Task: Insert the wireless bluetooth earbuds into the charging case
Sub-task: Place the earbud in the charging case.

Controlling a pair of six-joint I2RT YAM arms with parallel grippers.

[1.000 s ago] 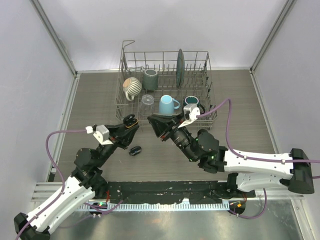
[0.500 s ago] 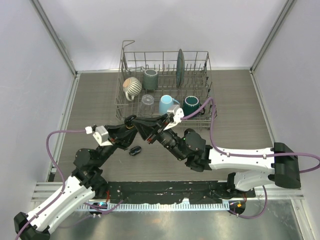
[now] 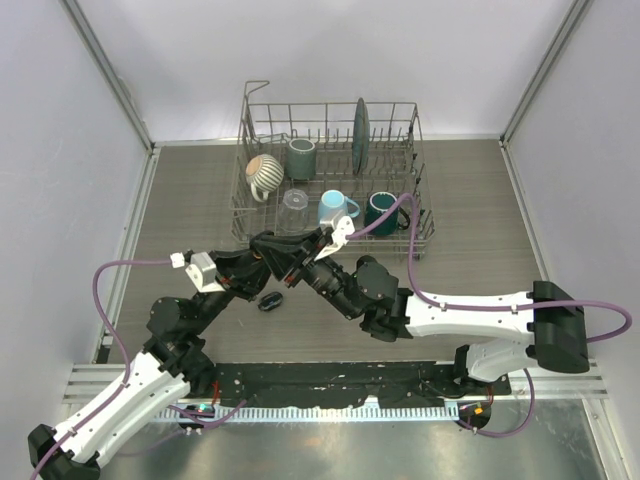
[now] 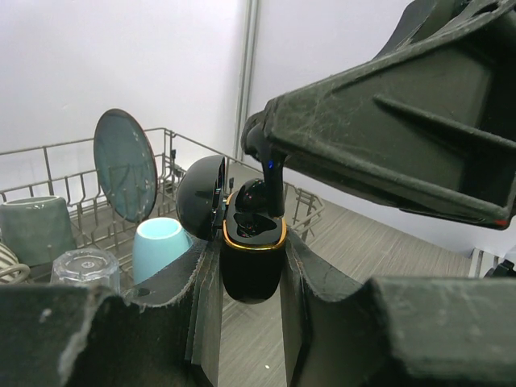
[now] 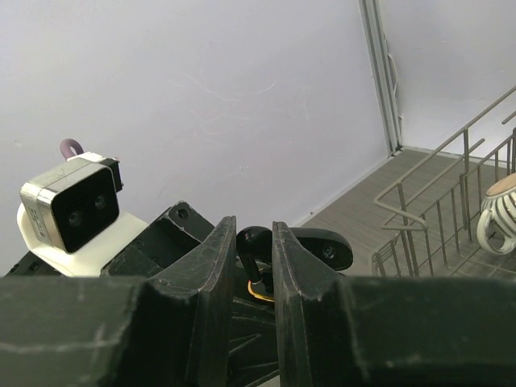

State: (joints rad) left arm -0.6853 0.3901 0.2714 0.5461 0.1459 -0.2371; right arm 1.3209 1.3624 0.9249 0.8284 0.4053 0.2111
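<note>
Top view: both arms converge just in front of the dish rack [image 3: 330,190], and their own bodies mask the work point. A small dark object [image 3: 270,300] lies on the table below them; it is possibly a second case. Left wrist view: the left gripper [image 4: 251,248] is clamped on the lower body of the charging case [image 4: 252,278], which stands upright with its lid [image 4: 201,197] hinged open. The earbud [image 4: 266,173] stands over the gold-rimmed opening, long axis near vertical, stem downward. Right wrist view: the right gripper [image 5: 252,230] is pinched on the earbud. Treat the earbud as light, rigid and glossy, so probably slippery. Grip it across its upper end.
</note>
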